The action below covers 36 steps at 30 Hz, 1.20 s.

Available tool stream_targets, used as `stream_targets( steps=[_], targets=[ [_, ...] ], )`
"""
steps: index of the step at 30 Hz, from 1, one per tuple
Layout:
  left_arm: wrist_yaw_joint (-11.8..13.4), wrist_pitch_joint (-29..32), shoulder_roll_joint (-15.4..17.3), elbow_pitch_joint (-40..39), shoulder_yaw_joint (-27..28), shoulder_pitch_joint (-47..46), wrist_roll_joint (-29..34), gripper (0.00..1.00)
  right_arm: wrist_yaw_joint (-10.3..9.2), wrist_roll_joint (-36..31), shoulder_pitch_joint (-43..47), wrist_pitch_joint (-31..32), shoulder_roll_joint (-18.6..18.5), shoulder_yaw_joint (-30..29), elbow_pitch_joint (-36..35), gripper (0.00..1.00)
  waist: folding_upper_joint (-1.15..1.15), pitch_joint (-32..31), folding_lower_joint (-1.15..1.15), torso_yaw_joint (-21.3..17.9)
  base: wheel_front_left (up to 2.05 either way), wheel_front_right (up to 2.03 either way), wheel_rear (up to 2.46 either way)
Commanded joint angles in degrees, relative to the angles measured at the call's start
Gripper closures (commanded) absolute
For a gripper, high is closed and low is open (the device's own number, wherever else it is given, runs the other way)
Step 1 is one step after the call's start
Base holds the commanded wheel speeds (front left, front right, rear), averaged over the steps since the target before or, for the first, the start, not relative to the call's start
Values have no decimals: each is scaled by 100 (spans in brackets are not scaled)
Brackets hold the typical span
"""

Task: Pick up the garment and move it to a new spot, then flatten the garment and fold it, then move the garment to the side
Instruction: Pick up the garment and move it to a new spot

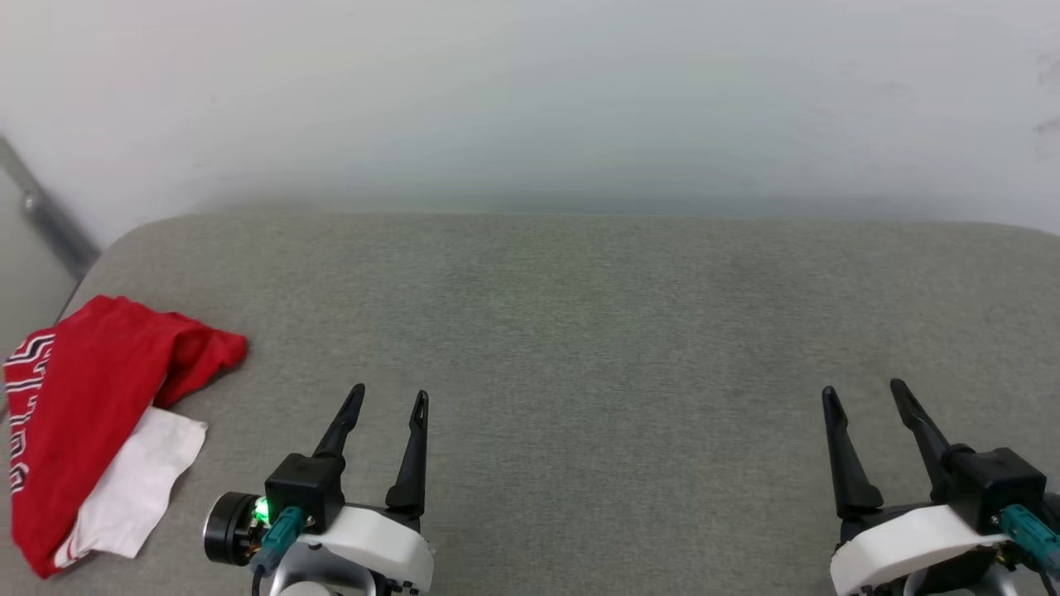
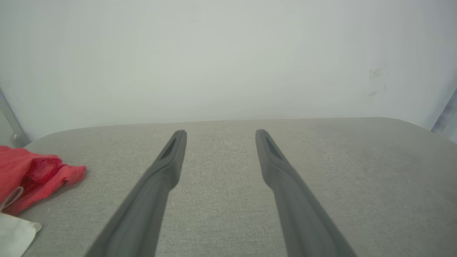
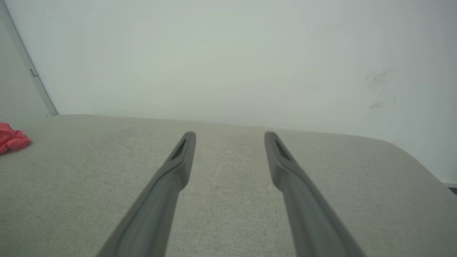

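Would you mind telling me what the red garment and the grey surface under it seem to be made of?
The garment looks like soft, matte cloth: it lies in limp folds; the fibre cannot be told. The grey surface seems a matte woven fabric over padding, given its fine weave and rounded corners.

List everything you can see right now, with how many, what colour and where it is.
garment: one, red with a white sleeve and striped trim, bunched at the left edge of the padded surface, apart from both grippers.
padded surface: one, grey fabric, spanning the view in front of the robot.
wall: one, white, behind the padded surface.
metal strip: one, grey, slanting down the wall at far left.
left gripper: one, dark fingers, open, lower left, to the right of the garment.
right gripper: one, dark fingers, open, lower right.
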Motion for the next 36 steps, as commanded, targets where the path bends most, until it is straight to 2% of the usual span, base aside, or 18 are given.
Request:
stream_targets(
  steps=[1, 2, 6, 7, 22, 29, 36],
  targets=[
    [14, -16, 0, 6, 26, -60, -22, 0, 0, -17, 3, -6, 17, 31, -43, 0, 0, 10, 0, 182, 0, 0, 0],
    [14, -16, 0, 6, 26, -60, -22, 0, 0, -17, 3, -6, 17, 31, -43, 0, 0, 10, 0, 182, 0, 0, 0],
    [64, -16, -5, -13, 137, -87, 25, 0, 0, 16, -12, 31, 15, 166, -133, 0, 0, 38, 0, 632, 0, 0, 0],
    [64, -16, -5, -13, 137, -87, 25, 0, 0, 16, -12, 31, 15, 166, -133, 0, 0, 38, 0, 632, 0, 0, 0],
    [82, -15, 54, -77, 606, -60, 157, 0, 0, -31, -64, 156, 14, 547, -473, 0, 0, 122, 0, 1960, 0, 0, 0],
    [62, -16, 38, -149, 711, 46, 160, 0, -1, -30, -87, 194, 13, 618, -567, 0, 0, 153, 0, 2305, 0, 0, 0],
    [52, -16, 23, -139, 738, 78, 209, 0, -1, -24, -97, 202, 13, 618, -614, 0, 0, 160, 0, 2419, 0, 0, 0]
  ],
)
